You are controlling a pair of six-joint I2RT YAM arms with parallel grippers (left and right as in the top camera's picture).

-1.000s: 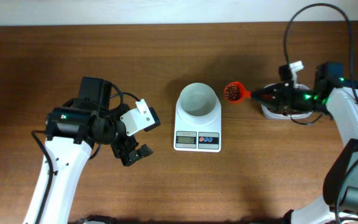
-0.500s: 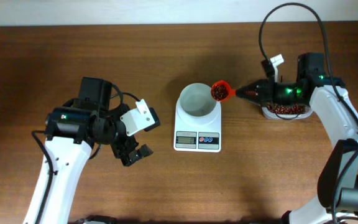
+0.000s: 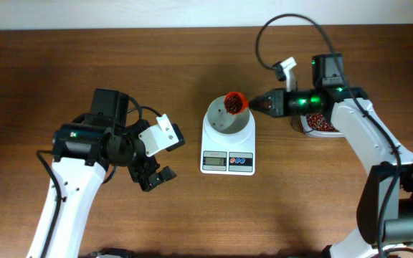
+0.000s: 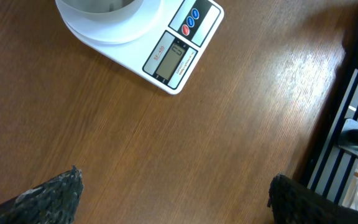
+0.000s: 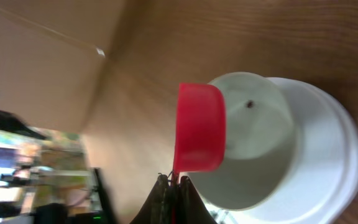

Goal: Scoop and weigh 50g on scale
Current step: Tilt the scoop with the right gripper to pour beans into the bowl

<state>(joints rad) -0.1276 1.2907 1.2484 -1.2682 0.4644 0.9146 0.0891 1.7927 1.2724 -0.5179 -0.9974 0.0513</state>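
Scale (image 3: 227, 152): I find it near the middle of the tabletop (image 3: 300, 208), with its bowl (image 3: 224, 123) on the side toward the far edge.

Right pincer (image 3: 255, 104): closed on the handle of the scoop (image 3: 234, 102). The scoop is above the bowl's far-right rim and loaded with beans (image 3: 232, 105). My right wrist view shows the scoop side-on against the bowl, with one dark grain inside the bowl.

Tub (image 3: 307, 127): it is toward the right edge, partly under the right arm, with more beans in it.

Left pincer (image 3: 156, 175): it is left of the scale, jaws spread wide, holding nothing.

Scale display: I cannot read it.
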